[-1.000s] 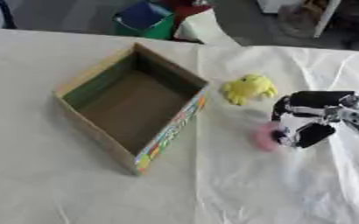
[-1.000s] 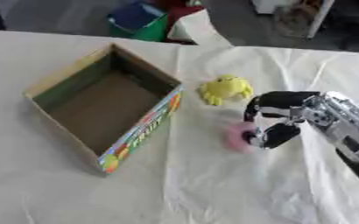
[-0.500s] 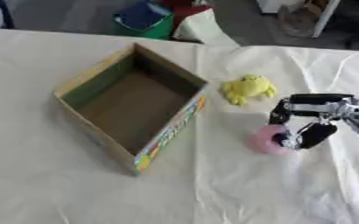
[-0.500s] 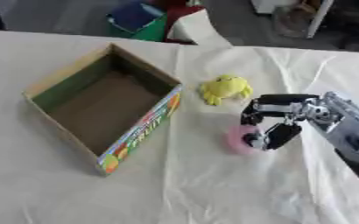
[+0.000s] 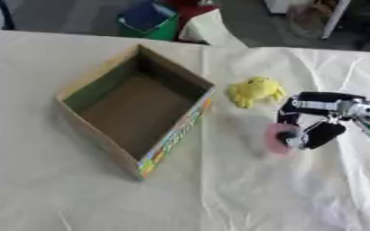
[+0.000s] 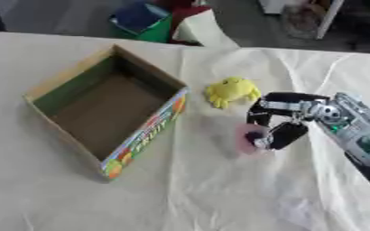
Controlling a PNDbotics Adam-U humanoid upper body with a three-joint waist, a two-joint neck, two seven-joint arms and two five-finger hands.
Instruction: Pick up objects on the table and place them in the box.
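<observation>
Whereas a second ago the right hand (image 6: 287,122) sat just beside the pink object (image 6: 247,136), its fingers and thumb now curl round it, and the box (image 5: 133,108) and yellow toy (image 5: 254,90) lie where they lay. On the cloth-covered bench (image 5: 54,189) the open box stands left; the yellow toy lies between it and the hand, apart from both. The pink object is just above the cloth at the hand's lower left, pinched.
</observation>
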